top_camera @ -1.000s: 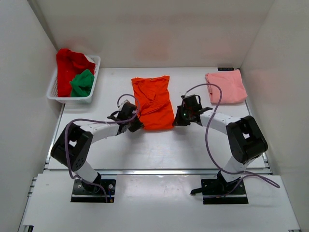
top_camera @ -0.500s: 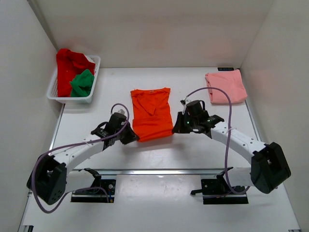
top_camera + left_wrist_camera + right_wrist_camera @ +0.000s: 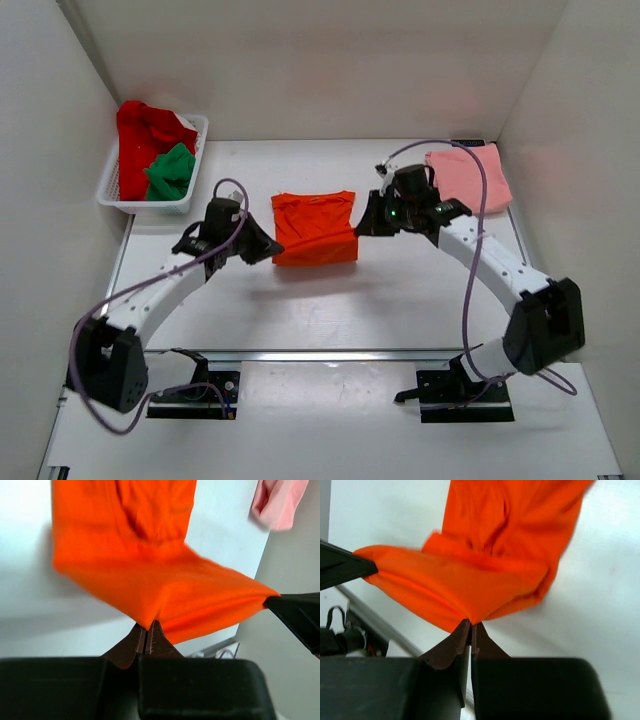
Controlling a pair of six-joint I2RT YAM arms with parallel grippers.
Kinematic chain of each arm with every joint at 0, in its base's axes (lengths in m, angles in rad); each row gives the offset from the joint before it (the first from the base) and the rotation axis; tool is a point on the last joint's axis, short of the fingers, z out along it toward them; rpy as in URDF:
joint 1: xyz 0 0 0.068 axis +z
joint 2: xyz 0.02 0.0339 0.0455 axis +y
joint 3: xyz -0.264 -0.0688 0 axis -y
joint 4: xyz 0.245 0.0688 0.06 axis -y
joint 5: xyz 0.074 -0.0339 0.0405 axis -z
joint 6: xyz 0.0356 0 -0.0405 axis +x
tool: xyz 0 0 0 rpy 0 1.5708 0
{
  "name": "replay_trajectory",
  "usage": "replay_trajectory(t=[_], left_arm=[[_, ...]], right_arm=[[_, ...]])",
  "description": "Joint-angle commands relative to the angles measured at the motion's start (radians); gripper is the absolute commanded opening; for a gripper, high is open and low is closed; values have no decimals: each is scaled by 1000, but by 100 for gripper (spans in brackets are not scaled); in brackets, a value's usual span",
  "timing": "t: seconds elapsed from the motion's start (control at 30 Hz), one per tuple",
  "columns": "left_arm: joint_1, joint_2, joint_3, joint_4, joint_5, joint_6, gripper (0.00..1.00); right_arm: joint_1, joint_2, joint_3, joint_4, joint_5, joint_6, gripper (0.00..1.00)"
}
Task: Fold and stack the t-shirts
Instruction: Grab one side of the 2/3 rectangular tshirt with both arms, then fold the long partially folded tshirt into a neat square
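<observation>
Near hem is sitting farther back than a second ago: you're halving the orange t-shirt (image 3: pixel 315 228) mid-table, left gripper (image 3: pixel 268 245) and right gripper (image 3: pixel 362 225) each pinching a hem corner, carrying it toward the collar

**A:** How do the 2 arms lie in the top view?

**B:** The left arm (image 3: pixel 160 290) climbs from the lower left of the frame and slants up toward the centre. The right arm (image 3: pixel 490 262) climbs from the lower right and slants up and leftward, roughly mirroring it.

**A:** And the grippers?

**B:** The left gripper (image 3: pixel 266 246) points right and the right gripper (image 3: pixel 364 224) points left. They face each other across mid-frame, well apart.

**A:** Are they closed?

**B:** Both are closed. In each wrist view the 2 brown fingertips (image 3: pixel 136 641) are pressed together at lower centre, pinching a fold of the orange t-shirt (image 3: pixel 315 228).
</observation>
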Motion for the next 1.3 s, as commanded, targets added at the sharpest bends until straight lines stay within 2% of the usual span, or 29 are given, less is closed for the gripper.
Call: replay_trajectory(t=[0.0,0.3,0.37,0.4,0.43,0.47,0.5,0.53,0.57,0.63,0.7,0.77,0.8,0.87,1.0,1.1,1.17,1.27], left_arm=[[74,147,116,48,42,56,3],[183,643,518,137,105,75,10],[206,767,619,146,115,65,18],[215,792,648,178,97,52,19],[220,827,656,219,91,38,21],[237,847,657,290,92,6,29],[247,861,662,318,79,-31,35],[264,869,650,361,68,-45,35],[281,860,624,461,59,-91,36],[290,811,560,564,-5,-146,39],[292,722,451,663,-58,-172,45],[292,674,395,717,-99,-172,48],[292,650,378,721,-95,-174,49],[292,630,374,709,-61,-172,50],[258,630,363,729,98,-206,50],[197,663,383,681,117,-199,52],[175,732,474,613,117,-156,51],[168,914,608,434,74,-107,49]], right_arm=[[-49,134,136,2,-23,-89,0],[-160,637,735,-60,-75,-166,0],[-180,798,872,-70,-69,-186,0],[-181,876,960,-71,-31,-190,4],[-191,909,1033,-65,-23,-200,16],[-201,964,1088,-39,-11,-200,28],[-208,1002,1111,-9,2,-198,34],[-227,1015,1139,20,5,-189,43],[-231,1021,1141,42,14,-194,46],[-249,1000,1097,108,25,-184,59],[-263,920,992,174,13,-163,61],[-269,853,817,272,-21,-149,65],[-267,810,779,309,-32,-140,65],[-252,771,672,344,-44,-149,74],[-232,753,593,317,-112,-154,93],[-202,757,540,332,-123,-131,96],[-180,772,533,312,-113,-112,97],[-145,838,642,207,-77,-115,99]])
